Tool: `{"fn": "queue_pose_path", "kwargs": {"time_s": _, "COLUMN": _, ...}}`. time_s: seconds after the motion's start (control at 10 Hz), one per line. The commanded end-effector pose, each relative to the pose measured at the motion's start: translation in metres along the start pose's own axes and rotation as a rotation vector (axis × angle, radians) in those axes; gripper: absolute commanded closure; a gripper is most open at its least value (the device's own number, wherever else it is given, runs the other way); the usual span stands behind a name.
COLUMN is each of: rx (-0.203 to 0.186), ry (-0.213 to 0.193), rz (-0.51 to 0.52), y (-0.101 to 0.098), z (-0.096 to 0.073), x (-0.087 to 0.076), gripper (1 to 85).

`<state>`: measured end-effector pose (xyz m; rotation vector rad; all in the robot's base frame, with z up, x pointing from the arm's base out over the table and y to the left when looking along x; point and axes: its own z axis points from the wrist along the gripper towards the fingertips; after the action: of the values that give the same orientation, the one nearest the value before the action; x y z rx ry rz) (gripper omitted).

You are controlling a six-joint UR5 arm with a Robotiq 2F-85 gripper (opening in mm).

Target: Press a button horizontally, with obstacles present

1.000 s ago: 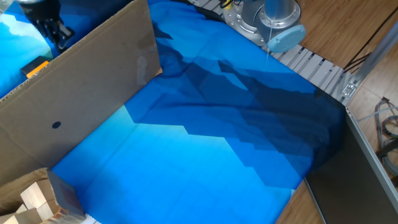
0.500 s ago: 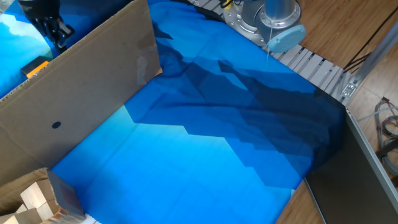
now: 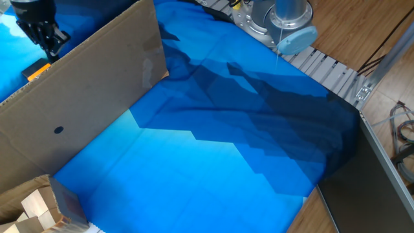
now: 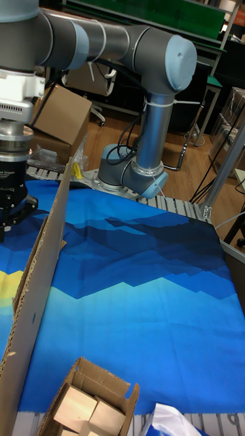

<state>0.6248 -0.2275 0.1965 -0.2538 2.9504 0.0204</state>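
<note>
The button (image 3: 37, 70), a small orange-yellow block, lies on the blue cloth at the far left, partly hidden behind the top edge of the obstacles (image 3: 84, 97). These are one large brown cardboard sheet standing on edge, with a tiny dark hole (image 3: 58, 129). My dark gripper (image 3: 46, 45) hangs behind the sheet, just above and beyond the button, apart from it. The tall fixed view has the gripper (image 4: 12, 216) left of the sheet (image 4: 41, 279), seen edge-on; the button is hidden there. No gap or contact between the fingertips shows.
An open cardboard box with pale wooden blocks (image 3: 35, 207) (image 4: 88, 405) sits at the front left corner. The arm's base (image 3: 278, 19) (image 4: 136, 174) stands at the back. The blue cloth (image 3: 213, 136) covers the table; a black panel (image 3: 381, 194) borders the right edge.
My gripper has shifted a little to the left behind the cardboard sheet. The button and sheet have stayed put.
</note>
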Motion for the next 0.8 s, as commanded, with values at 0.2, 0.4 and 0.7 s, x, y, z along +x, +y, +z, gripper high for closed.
{"fn": "queue_pose_path", "kwargs": {"time_s": 0.2, "rx": -0.011, "ry": 0.069, "rz": 0.016, "y": 0.007, "z": -0.037, "x": 0.024, "gripper": 84.7}}
{"fn": "queue_pose_path", "kwargs": {"time_s": 0.4, "rx": 0.004, "ry": 0.1, "rz": 0.04, "y": 0.018, "z": -0.069, "x": 0.031, "gripper": 84.7}}
{"fn": "queue_pose_path", "kwargs": {"time_s": 0.7, "rx": 0.056, "ry": 0.146, "rz": 0.06, "y": 0.043, "z": -0.105, "x": 0.032, "gripper": 84.7}}
